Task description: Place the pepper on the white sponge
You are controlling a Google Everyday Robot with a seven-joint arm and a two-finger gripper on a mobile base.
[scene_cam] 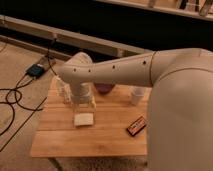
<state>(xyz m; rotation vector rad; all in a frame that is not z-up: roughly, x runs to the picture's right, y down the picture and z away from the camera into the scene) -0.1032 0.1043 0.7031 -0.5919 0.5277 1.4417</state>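
Pincer [84, 103] released, just at 12 o'clock of white sponge [84, 119] on counter [110, 136] | pepper out of sight | sponge bare, placement not yet done

Nothing legible anywhere on the table [107, 137] right now; scanning the orange-and-black box [136, 125] near the front right edge: just blurred dark and orange patches, too soft to read as words; same story on the white cup [136, 95] at the back edge and the whitish bottle [63, 91] by the back left corner, no lettering to make out; over to the gripper [84, 104], hanging left of centre, just above the white sponge [84, 119], fingers spread; no readable marking on either.
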